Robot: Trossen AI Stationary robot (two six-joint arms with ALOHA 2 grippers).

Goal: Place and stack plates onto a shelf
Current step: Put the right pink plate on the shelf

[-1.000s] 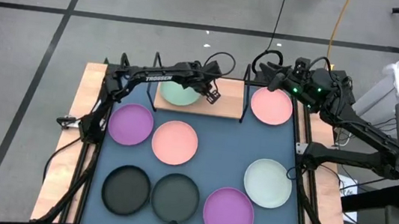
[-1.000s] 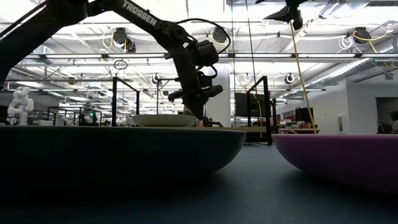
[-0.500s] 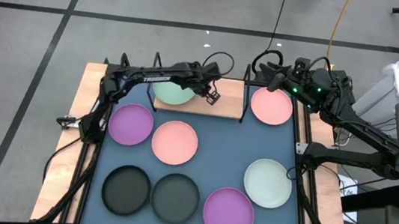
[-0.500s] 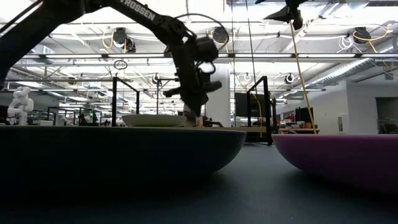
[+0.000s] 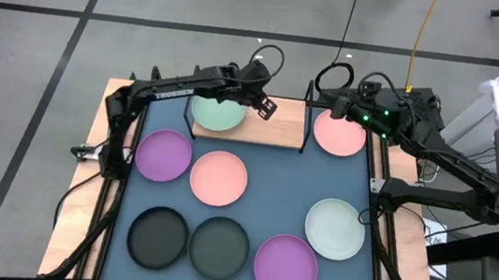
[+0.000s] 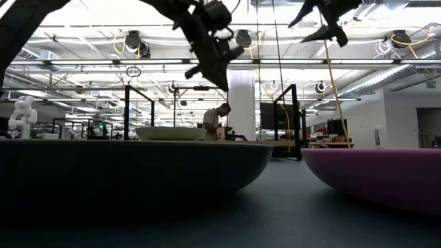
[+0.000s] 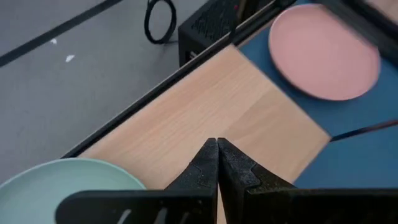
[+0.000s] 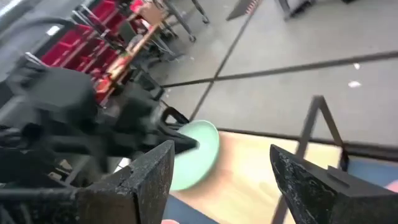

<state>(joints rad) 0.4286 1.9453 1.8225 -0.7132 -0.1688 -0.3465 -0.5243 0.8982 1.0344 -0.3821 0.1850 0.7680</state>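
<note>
So the mint green plate (image 5: 218, 114) sits on the left half of the shelf (image 5: 270, 128), upper middle of the high view. The left gripper (image 5: 264, 107) hangs above the board just right of that plate, fingers pinched fully together, holding nothing. The right gripper (image 5: 323, 88) hovers by the pink plate (image 5: 339, 134) at the shelf's right end, jaws spread wide, empty too.
</note>
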